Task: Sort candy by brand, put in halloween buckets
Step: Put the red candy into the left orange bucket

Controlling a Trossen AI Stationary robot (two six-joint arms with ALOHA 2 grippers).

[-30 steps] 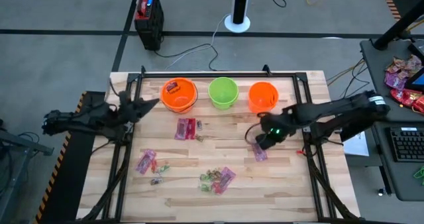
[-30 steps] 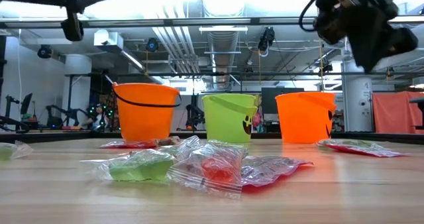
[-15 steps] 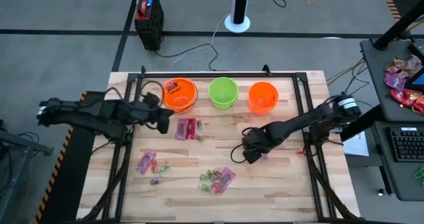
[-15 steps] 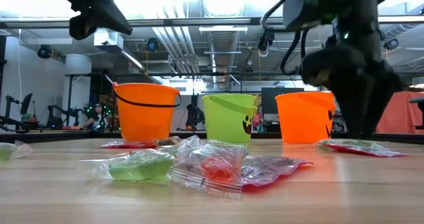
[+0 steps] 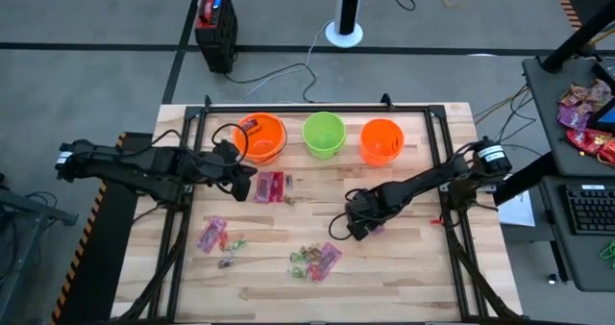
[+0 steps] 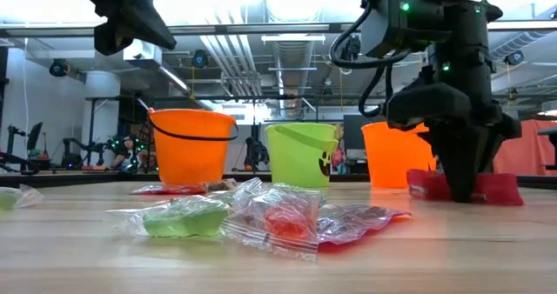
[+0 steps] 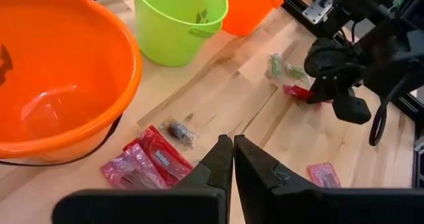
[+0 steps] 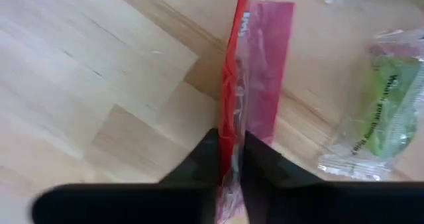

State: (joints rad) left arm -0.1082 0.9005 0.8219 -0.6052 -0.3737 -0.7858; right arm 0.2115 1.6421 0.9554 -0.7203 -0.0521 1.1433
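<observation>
R gripper (image 8: 230,159): jaws pinched on thin pink-red crinkly plastic candy packet (image 8: 255,85), edge-on between them, prob. for lifting. L gripper (image 7: 233,159): jaws closed, empty, above flat red foil-wrapped packets (image 7: 147,163).

Orange buckets (image 5: 260,137) — two, lime-green bucket (image 5: 324,135), pink-magenta packet (image 8: 255,98) (red-edged)

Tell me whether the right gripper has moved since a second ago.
Yes. The right gripper moved left, away from the right orange bucket, and now pinches a pink packet.

Wooden table (image 5: 423,277), three halloween buckets (image 5: 324,135) along back edge, candy (image 5: 315,260) scattered
</observation>
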